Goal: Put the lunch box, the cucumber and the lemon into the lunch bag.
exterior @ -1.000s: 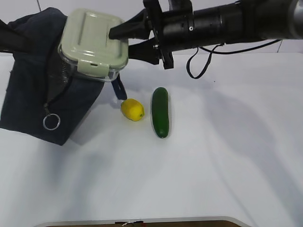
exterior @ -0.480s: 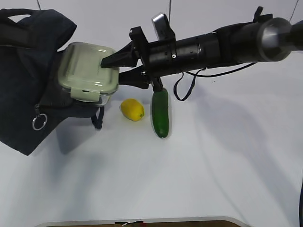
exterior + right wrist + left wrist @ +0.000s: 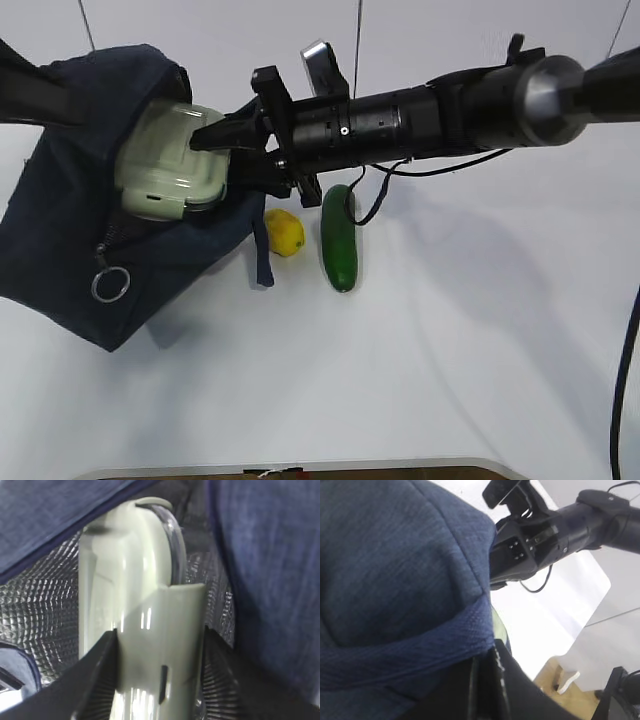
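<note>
The navy lunch bag (image 3: 70, 250) is tipped on its side at the left, its mouth facing right. My left gripper (image 3: 55, 100) is shut on the bag's upper rim (image 3: 420, 650) and holds it up. The lunch box (image 3: 170, 170), with its pale green lid, is partway inside the mouth, and my right gripper (image 3: 225, 155) is shut on it. In the right wrist view the box (image 3: 145, 595) stands between the fingers (image 3: 97, 680) against the bag's silver lining (image 3: 40, 610). The yellow lemon (image 3: 285, 232) and the dark green cucumber (image 3: 338, 237) lie on the table under the right arm.
The bag's zipper ring pull (image 3: 108, 284) hangs on its front, and a loose strap (image 3: 262, 255) dangles beside the lemon. A black cable (image 3: 375, 205) droops from the right arm near the cucumber. The white table (image 3: 400, 380) ends at a wooden front edge.
The right gripper has carried the lunch box left and down into the bag's mouth. The bag has shifted and its rim now surrounds the box's left end.
</note>
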